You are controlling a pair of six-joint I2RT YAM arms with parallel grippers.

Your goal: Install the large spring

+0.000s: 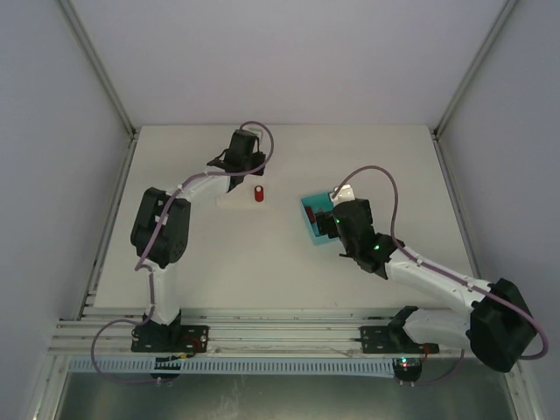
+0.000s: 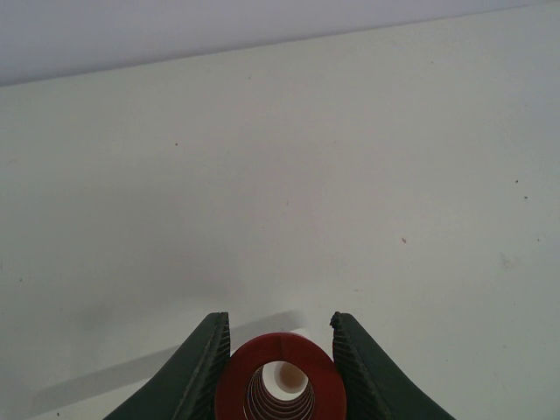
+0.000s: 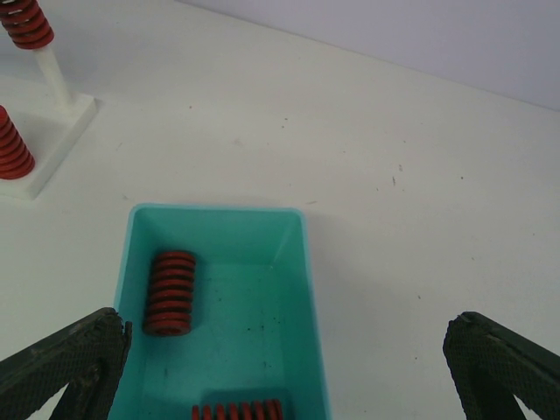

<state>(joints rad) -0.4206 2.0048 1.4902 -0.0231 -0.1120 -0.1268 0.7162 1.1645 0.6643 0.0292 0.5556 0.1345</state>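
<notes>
Pinching the large red coil spring (image 2: 280, 389), the left fingers (image 2: 206, 367) line its bore over a white peg (image 2: 290, 376) for threading, while the right fingers (image 3: 70, 359) gape empty above the teal plastic bin (image 3: 302, 262).

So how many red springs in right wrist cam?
4 springs: two in the teal bin, one cut by the bottom edge; two on the white stand, top left. More may sit off-frame.

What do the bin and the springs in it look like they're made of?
Bin: teal plastic by its look, smooth moulded walls, rounded corners. Springs: likely metal wire coated red, flat glossy coils; the colour hides the bare material.
</notes>
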